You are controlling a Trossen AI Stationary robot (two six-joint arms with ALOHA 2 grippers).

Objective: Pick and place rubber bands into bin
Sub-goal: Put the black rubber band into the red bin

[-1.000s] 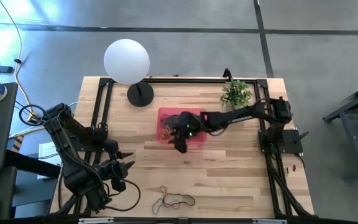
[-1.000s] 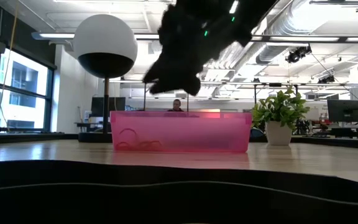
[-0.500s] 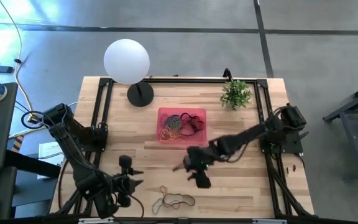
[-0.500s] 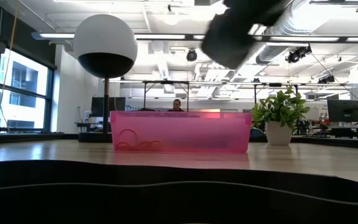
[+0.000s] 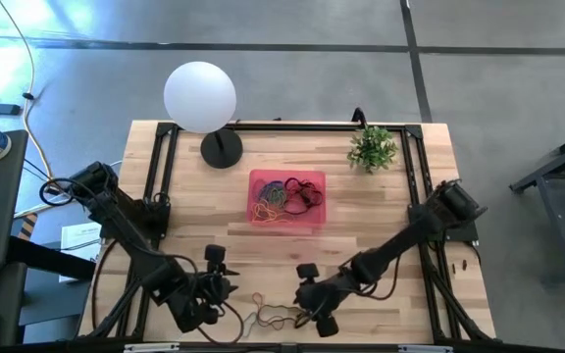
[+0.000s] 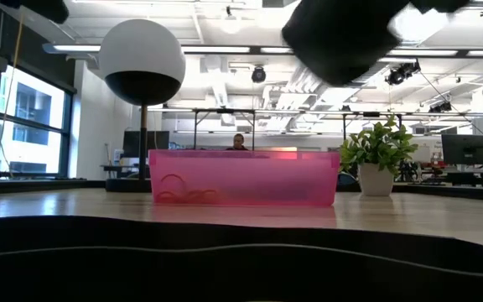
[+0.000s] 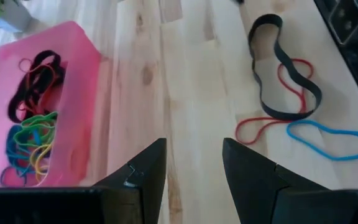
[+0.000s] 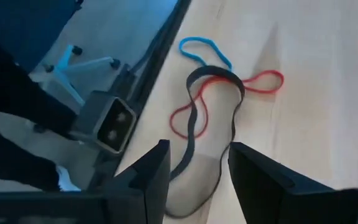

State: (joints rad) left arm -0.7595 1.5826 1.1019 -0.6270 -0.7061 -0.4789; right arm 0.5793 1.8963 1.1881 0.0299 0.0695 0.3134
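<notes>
My right end effector point(image 5: 307, 312) hangs near the bench's point(image 5: 381, 211) front edge, fingers point(image 8: 260, 180) released and holding nothing. Just ahead of it lie 3 loose rubber bands point(image 8: 210, 106), black, red and blue, overlapping on the wood close to the black frame rail point(image 8: 157, 56). My left end effector point(image 5: 226, 287) sits on their other side, also released, so the loops lie between the 2. Bare wood stretches from both toward the bin point(image 5: 287, 199), well beyond, where more bands point(image 7: 33, 134) are piled.
</notes>
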